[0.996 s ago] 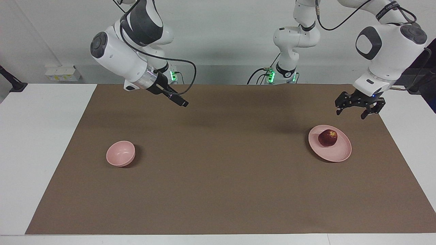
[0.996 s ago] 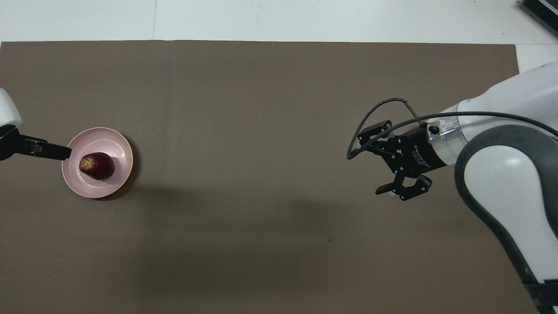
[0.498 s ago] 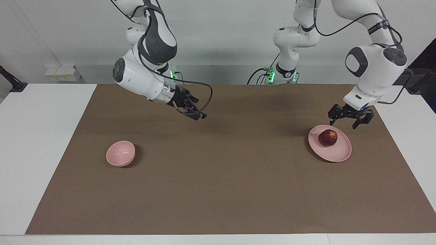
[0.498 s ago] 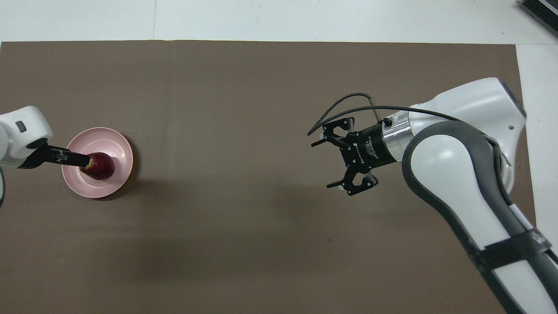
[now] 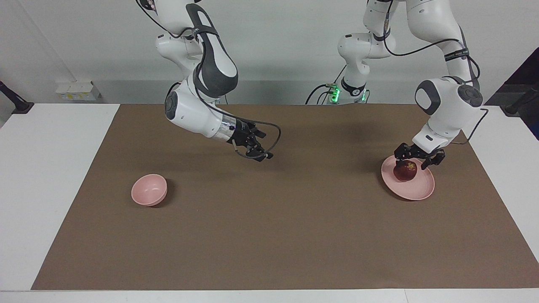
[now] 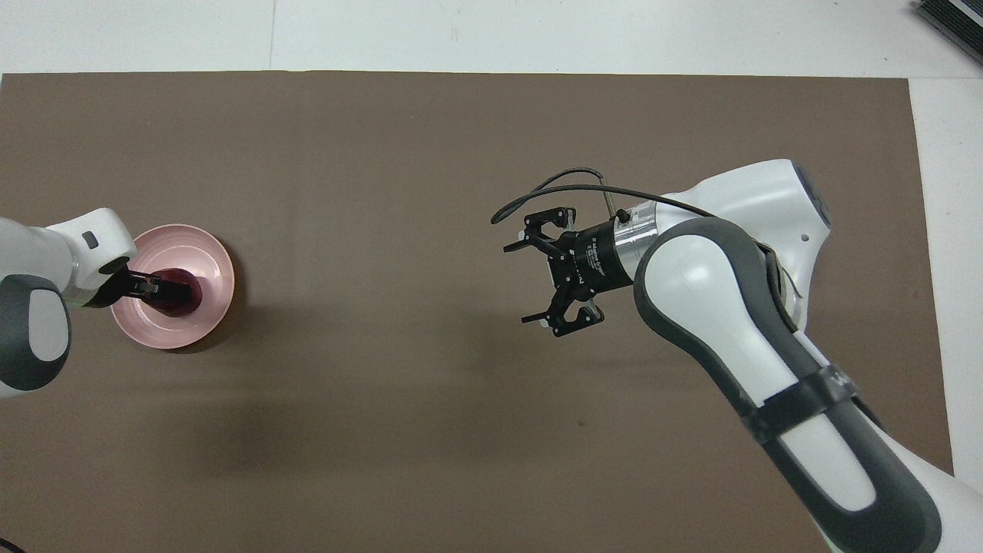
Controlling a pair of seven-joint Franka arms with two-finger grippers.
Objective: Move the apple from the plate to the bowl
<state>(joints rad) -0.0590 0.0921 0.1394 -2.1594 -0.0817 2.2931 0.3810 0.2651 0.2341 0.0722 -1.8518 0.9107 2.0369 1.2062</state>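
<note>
The dark red apple (image 5: 405, 171) (image 6: 187, 294) lies on the pale pink plate (image 5: 421, 189) (image 6: 215, 257) toward the left arm's end of the table. My left gripper (image 5: 415, 159) (image 6: 163, 287) is open and low over the apple, its fingers straddling the apple's top; I cannot tell whether they touch it. The small pink bowl (image 5: 149, 190) stands toward the right arm's end and is hidden under the right arm in the overhead view. My right gripper (image 5: 257, 150) (image 6: 522, 283) hangs open and empty over the middle of the mat.
A brown mat (image 5: 269, 235) covers most of the white table (image 5: 50, 176). The right arm's wrist and forearm (image 6: 737, 307) reach out low over the mat between its base and the middle.
The left gripper has come down from high above the apple to just over it. The right arm has swung out and lowered its gripper toward the mat's middle. Apple, plate and bowl have not moved.
</note>
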